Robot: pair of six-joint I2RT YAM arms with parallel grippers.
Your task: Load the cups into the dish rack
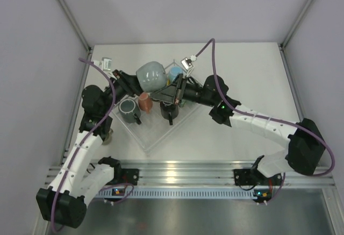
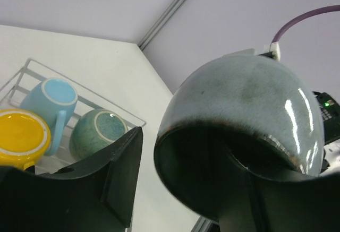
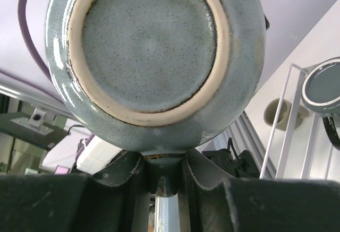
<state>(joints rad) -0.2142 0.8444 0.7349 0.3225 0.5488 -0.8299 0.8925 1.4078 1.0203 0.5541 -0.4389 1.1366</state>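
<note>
the job looks well on but not finished. the rack [image 1: 156, 136] sits on the surface [image 1: 252, 73] left of its middle, turned so one corner points at the near edge. six mugs are in it: a grey mug [image 1: 129, 109], a salmon mug [image 1: 145, 101] and a black mug [image 1: 169, 109] across its middle, and in its far part a light blue mug [image 2: 50, 102], a yellow mug [image 2: 21, 136] and a teal-green mug [image 2: 98, 131]. those last three, and the grey one, stand mouth down with their bases up. two pieces are left, as i judge it. a small olive cup [image 1: 107, 136] stands on the surface outside the rack, near the left edge and half hidden by the left arm. the big mug [image 1: 151, 75] hangs in the air over the rack's far part, between the two claws. it lies on its side, its long axis about level and running roughly from left edge to right edge. its mouth faces the left claw [image 2: 186, 157] and its round base faces the right claw [image 3: 159, 164]. its handle [image 3: 159, 176] points toward the right claw, which is pinched narrow on that handle and carries the mug. the left claw stands fairly wide: one finger reaches into the mouth, the other is outside with a clear gap to the wall, so it grips nothing. the mug needs turning mouth down before it goes in.
</note>
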